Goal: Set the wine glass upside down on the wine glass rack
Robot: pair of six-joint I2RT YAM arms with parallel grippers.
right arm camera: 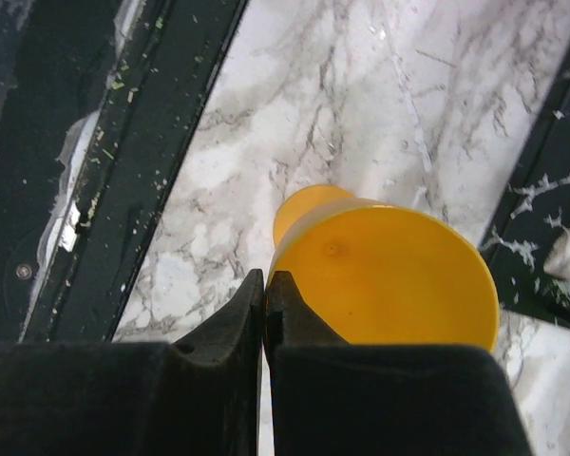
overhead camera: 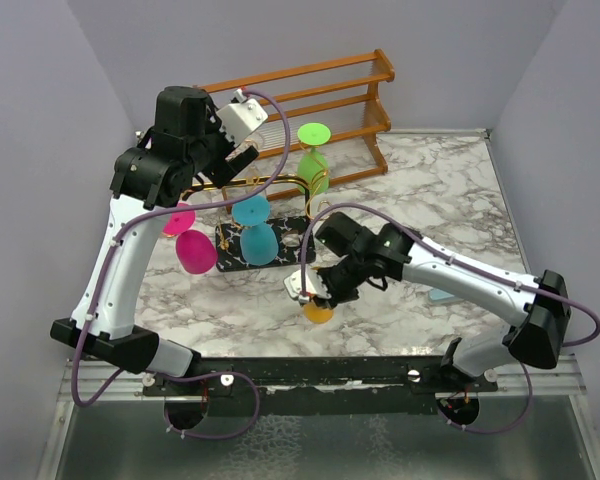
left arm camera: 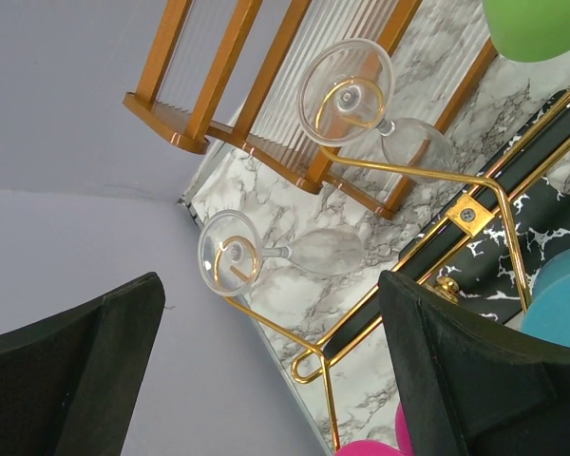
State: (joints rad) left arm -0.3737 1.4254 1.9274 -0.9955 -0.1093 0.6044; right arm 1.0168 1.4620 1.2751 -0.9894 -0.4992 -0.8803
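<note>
An opaque yellow-orange wine glass (right arm camera: pixel 389 275) sat low over the marble tabletop near the front edge, just in front of the wine glass rack (overhead camera: pixel 230 255). It lay right at the tips of the right gripper (overhead camera: pixel 315 290). Its open bowl faced that gripper with the flat round foot beyond, so its long axis seemed to run onward from the fingers. Those fingers were clenched together, and I could not tell whether they pinched the glass. The left gripper (overhead camera: pixel 240 155) hung released, high above the rack, far from the glass.
</note>
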